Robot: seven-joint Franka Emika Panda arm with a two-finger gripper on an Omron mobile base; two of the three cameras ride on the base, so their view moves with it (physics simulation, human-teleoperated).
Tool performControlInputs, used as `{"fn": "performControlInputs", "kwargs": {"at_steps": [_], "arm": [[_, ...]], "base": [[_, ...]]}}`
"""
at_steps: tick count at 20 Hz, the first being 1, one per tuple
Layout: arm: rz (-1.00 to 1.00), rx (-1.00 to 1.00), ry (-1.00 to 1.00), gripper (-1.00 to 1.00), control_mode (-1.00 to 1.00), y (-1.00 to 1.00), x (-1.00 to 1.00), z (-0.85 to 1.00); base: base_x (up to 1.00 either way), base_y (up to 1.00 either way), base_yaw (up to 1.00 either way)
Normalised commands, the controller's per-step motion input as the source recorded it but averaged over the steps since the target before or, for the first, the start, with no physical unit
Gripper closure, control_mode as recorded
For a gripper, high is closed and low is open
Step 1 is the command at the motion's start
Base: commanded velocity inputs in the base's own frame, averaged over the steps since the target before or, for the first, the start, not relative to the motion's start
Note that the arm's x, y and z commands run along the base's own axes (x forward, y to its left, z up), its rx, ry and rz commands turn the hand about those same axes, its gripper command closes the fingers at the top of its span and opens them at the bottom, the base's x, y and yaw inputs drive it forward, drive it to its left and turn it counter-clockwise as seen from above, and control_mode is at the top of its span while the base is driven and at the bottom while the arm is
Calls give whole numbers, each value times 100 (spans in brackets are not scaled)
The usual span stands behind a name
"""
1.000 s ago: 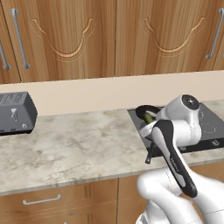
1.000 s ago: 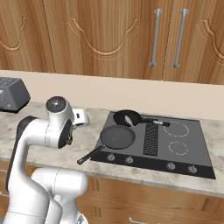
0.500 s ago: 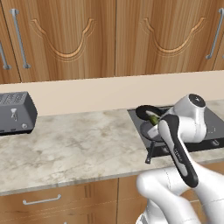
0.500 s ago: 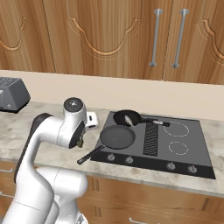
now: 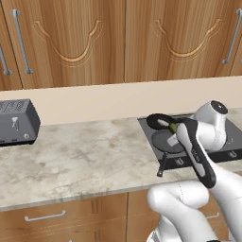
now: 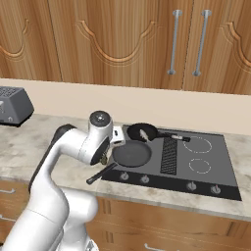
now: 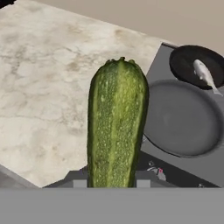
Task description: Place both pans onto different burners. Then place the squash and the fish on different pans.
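Now you have the squash [image 7: 116,127] clamped in your gripper [image 7: 112,183], above the worktop [image 7: 43,87] just off the cooktop's [image 6: 215,171] left edge. Right of it the wider pan [image 7: 181,118] sits empty on the front-left burner; the fish [image 7: 204,74] lies in the smaller pan [image 7: 186,59] behind.
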Motion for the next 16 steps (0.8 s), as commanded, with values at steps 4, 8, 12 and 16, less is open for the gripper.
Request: {"fn": "performControlInputs", "kwargs": {"at_steps": [4,8,12,16], "arm": [[0,-2,0,100,-100,-35,44,-31],[0,-1,2,100,-100,-29,53,-31],[2,0,2,100,-100,-24,51,-29],[3,0,4,100,-100,-17,41,-30]], "base": [[0,0,0],[0,0,0],[0,0,0],[0,0,0]]}}
